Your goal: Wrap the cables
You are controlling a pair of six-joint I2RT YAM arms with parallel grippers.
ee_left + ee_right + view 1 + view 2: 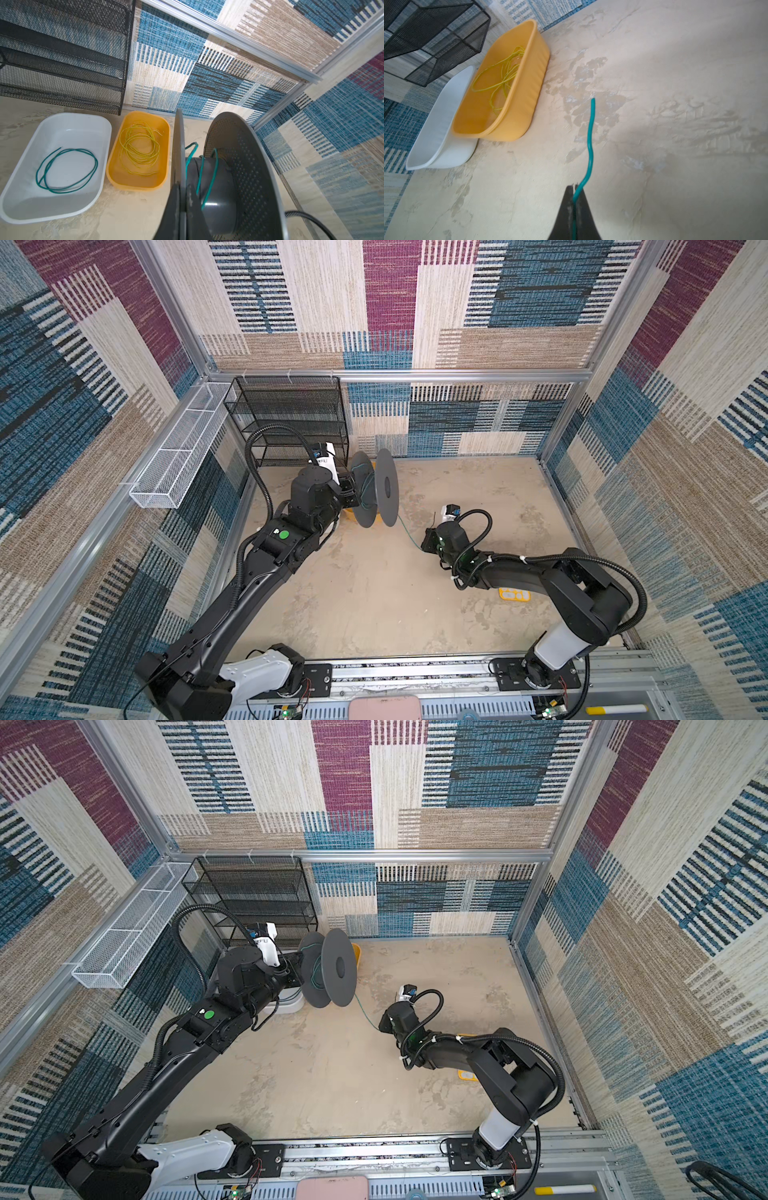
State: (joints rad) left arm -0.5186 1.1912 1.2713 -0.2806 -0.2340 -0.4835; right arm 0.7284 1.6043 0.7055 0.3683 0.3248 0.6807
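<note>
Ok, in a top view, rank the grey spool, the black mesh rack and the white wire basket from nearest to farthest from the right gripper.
From the right gripper, shut on the teal cable:
1. Grey spool, up-left of it, mid-table.
2. Black mesh rack, back-left corner.
3. White wire basket, on the left wall.

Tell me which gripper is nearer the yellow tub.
Right. The left gripper, clamped on a flange of the spool, is held high above the yellow tub; the right gripper, pinching the teal cable, is low over the table, nearer to it.
</note>
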